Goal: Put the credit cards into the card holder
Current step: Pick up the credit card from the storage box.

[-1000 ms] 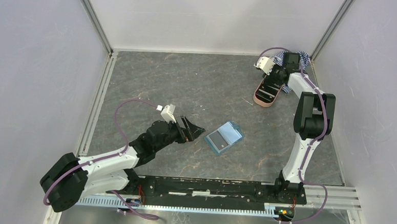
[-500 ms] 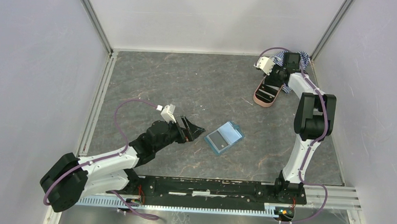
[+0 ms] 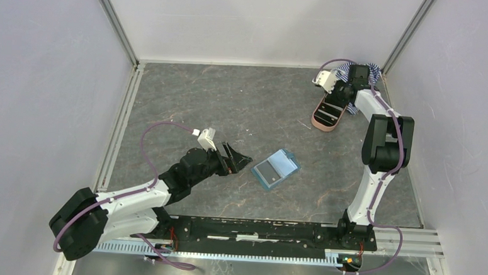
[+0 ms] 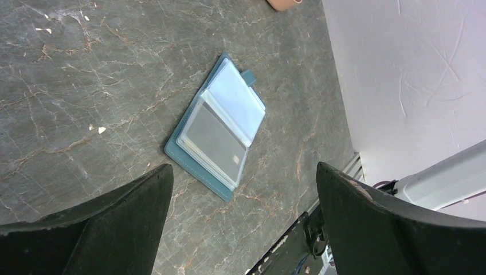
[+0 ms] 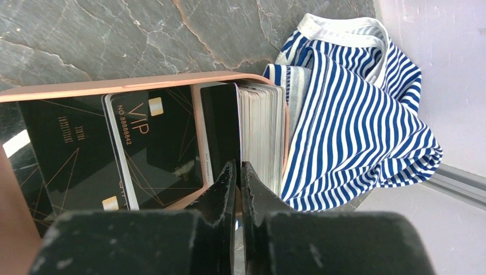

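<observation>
The teal card holder lies open on the table, a grey card showing in its clear sleeve; it also shows in the left wrist view. My left gripper is open and empty just left of it, jaws wide. My right gripper is at the far right inside the pink case. Its jaws are pinched on the top edge of a dark credit card at the front of an upright stack of cards. Black VIP cards lie flat in the case.
A blue-white striped cloth lies bunched against the far end of the pink case, in the back right corner. The enclosure walls stand close behind it. A metal rail runs along the near edge.
</observation>
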`<state>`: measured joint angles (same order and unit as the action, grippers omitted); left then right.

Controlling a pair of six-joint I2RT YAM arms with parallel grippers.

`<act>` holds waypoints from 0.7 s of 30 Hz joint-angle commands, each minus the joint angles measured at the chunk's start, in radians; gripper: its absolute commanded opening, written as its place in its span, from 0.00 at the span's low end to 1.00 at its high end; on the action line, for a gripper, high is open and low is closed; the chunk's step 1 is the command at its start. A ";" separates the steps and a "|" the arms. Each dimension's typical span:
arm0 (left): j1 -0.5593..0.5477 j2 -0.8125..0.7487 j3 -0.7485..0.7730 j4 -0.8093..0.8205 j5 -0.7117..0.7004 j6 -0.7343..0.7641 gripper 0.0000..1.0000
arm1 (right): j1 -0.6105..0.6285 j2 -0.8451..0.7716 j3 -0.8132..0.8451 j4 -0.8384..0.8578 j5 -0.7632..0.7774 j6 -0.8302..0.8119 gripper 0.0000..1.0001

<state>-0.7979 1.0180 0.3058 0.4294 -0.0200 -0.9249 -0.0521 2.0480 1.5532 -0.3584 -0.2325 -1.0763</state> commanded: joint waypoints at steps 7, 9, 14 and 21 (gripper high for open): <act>0.005 -0.019 0.015 0.054 0.008 -0.037 1.00 | -0.019 -0.073 -0.004 0.011 -0.035 -0.021 0.01; 0.005 -0.019 0.013 0.053 0.008 -0.037 1.00 | -0.020 -0.084 -0.010 0.008 -0.045 -0.021 0.01; 0.005 -0.015 0.013 0.056 0.011 -0.038 1.00 | -0.028 -0.095 0.005 -0.031 -0.094 -0.021 0.01; 0.005 -0.019 0.010 0.058 0.009 -0.038 1.00 | -0.040 -0.083 0.045 -0.106 -0.161 -0.002 0.00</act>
<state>-0.7979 1.0145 0.3058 0.4305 -0.0166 -0.9253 -0.0811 2.0003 1.5494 -0.4351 -0.3328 -1.0790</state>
